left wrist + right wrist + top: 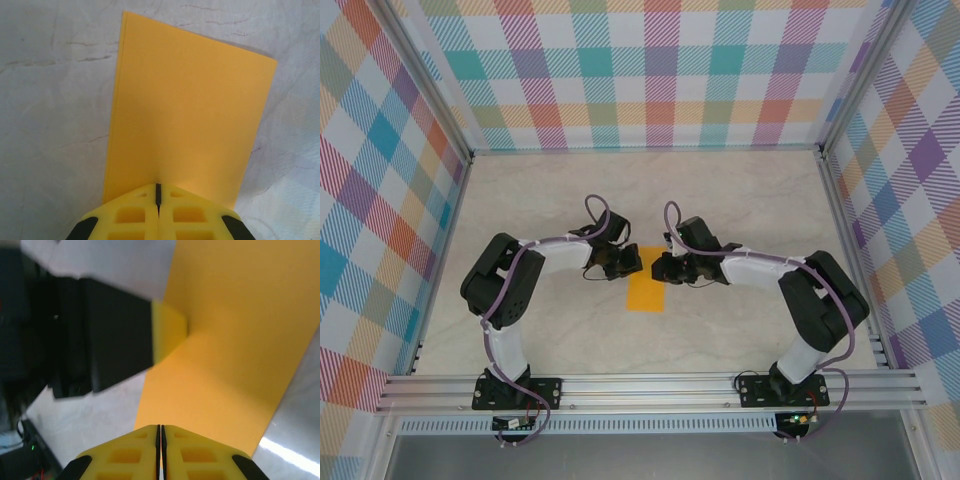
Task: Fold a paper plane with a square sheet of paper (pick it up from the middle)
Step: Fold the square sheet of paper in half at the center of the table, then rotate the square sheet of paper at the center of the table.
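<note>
The orange-yellow sheet of paper [645, 292] lies flat on the table as a tall rectangle folded in half. A doubled edge runs down the left side of the paper [190, 110]. My left gripper [623, 262] is shut, and its yellow fingertips [158, 189] sit over the near edge of the paper with a bit of it pinched between them. My right gripper [667, 268] is also shut and moves quickly over the opposite side of the paper [235, 340]. Its tips [160, 429] point toward the left gripper's finger [170, 332], which touches the sheet.
The pale marbled tabletop [550, 200] has free room on all sides of the paper. Checked walls [650, 70] enclose the back and both sides. An aluminium rail [650, 390] runs along the near edge, where both arm bases are bolted.
</note>
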Robot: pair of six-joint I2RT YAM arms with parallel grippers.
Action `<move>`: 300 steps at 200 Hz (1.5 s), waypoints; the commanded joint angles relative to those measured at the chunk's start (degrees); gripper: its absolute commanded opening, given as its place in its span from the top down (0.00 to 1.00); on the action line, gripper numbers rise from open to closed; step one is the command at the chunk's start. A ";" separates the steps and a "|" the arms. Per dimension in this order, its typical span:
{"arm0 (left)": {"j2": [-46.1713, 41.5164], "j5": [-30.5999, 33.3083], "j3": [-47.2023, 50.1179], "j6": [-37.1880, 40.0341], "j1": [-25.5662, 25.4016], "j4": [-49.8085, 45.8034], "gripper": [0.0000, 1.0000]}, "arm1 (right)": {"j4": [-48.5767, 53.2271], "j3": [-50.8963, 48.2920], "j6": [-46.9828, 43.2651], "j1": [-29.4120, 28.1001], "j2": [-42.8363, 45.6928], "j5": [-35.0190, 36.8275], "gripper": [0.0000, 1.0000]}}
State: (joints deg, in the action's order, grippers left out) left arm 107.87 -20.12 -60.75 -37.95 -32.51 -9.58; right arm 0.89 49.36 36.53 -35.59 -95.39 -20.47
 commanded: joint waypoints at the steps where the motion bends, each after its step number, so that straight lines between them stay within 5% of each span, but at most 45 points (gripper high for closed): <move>1: 4.20 2.76 -1.63 4.50 -0.71 -6.99 1.00 | -1.80 2.28 1.08 2.73 -2.41 4.54 0.90; 45: -0.37 -0.82 -5.42 4.59 -0.67 -4.74 0.95 | 5.68 11.63 -1.44 4.30 -6.54 7.24 0.90; 79: -9.74 6.52 -0.91 0.52 0.09 -10.41 0.86 | 8.73 17.52 -1.33 4.13 -12.62 5.72 0.91; 109: -17.13 6.73 3.80 -4.48 1.05 -10.52 0.80 | 12.58 23.03 -3.39 3.35 -17.02 2.81 0.91; 185: -16.71 4.76 5.51 -6.81 0.63 -7.65 0.72 | 22.20 33.45 -4.89 2.64 -25.96 7.95 0.92; 263: -10.96 -0.48 5.23 -9.15 -4.48 -0.89 0.74 | 27.19 24.63 11.15 4.39 -17.07 26.30 0.91; 300: -7.79 -2.37 3.56 -10.13 -7.78 0.88 0.83 | 11.46 16.04 8.48 6.86 -8.51 14.36 0.90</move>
State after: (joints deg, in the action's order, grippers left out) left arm 98.59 -20.10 -55.57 -47.07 -38.15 -10.57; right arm 21.47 69.01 44.62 -30.15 -109.56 -0.05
